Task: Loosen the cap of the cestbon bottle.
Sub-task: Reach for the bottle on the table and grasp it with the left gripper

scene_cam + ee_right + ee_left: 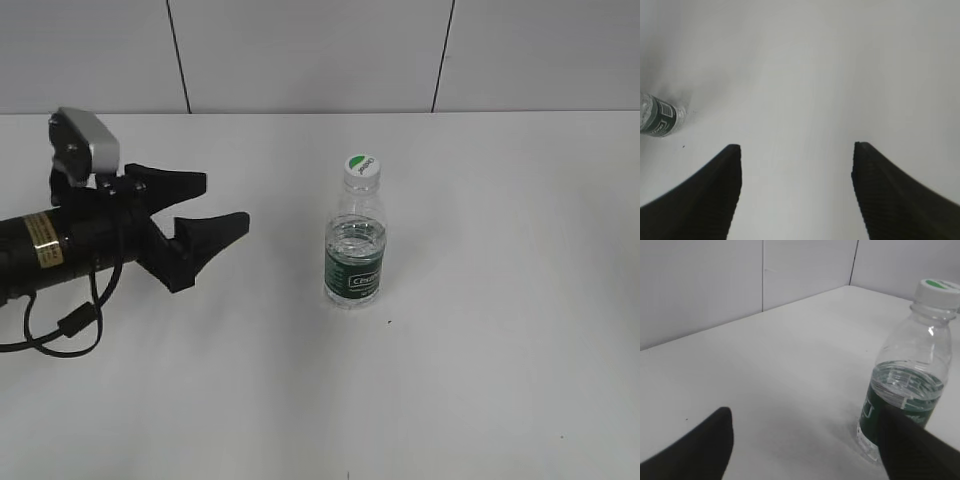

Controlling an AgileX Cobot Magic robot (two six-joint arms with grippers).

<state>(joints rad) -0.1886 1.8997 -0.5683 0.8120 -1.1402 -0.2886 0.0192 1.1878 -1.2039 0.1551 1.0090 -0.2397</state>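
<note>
Clear cestbon bottle (355,250), green label band, white cap (362,167) on top.

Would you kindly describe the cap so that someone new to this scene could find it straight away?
On the white table, right of the open left end effector, a small clear bottle with a dark green label stands upright by itself. The cap sits screwed on its neck at the very top. It is white and round, with a green half-circle mark on its top.
</note>
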